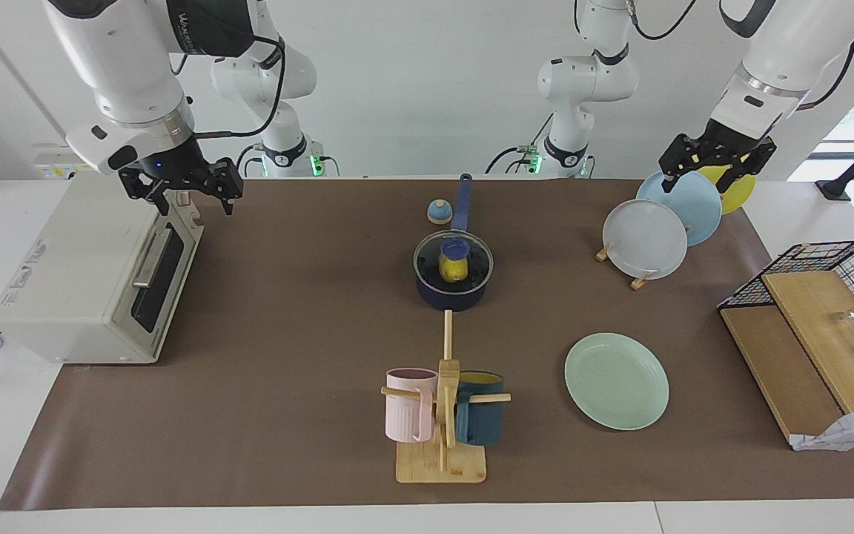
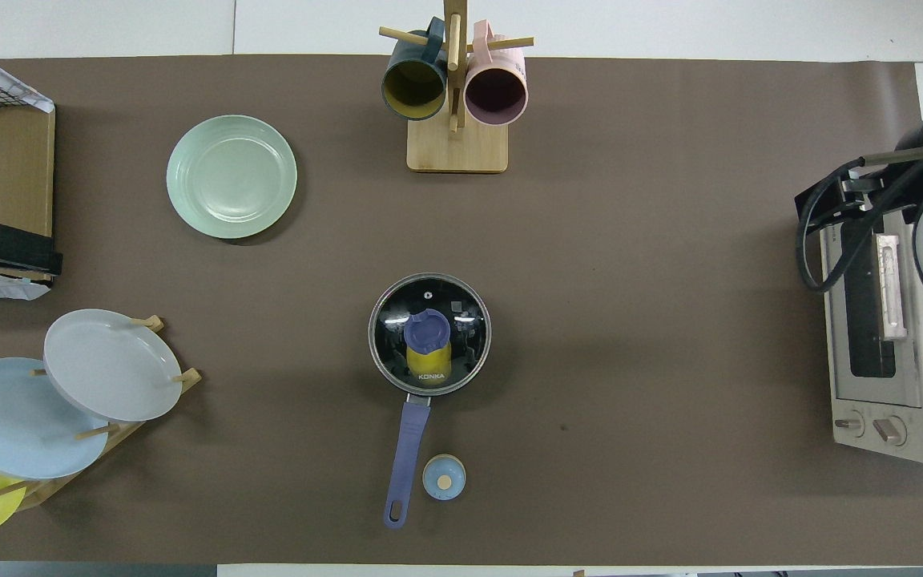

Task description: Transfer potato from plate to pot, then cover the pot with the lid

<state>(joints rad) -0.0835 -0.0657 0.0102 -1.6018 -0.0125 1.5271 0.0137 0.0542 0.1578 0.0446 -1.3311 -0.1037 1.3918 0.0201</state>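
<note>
Left gripper (image 1: 716,165), fingers spread and holding nothing, hangs near the plate rack (image 1: 638,282) at the left arm's end of the bench; right gripper (image 1: 186,189), likewise spread, hangs over the toaster oven (image 1: 86,282) at the right arm's end. Mid-bench, the pot (image 1: 451,297) holds the potato (image 1: 453,268) beneath the lid (image 1: 427,256). The plate (image 1: 617,381) lies bare toward the bench edge farthest from the robots.

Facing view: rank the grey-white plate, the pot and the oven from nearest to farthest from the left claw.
Left claw hangs near the plate rack.
1. Grey-white plate, in that rack close by.
2. Pot, mid-table, lid on.
3. Oven, at the right arm's end.
</note>
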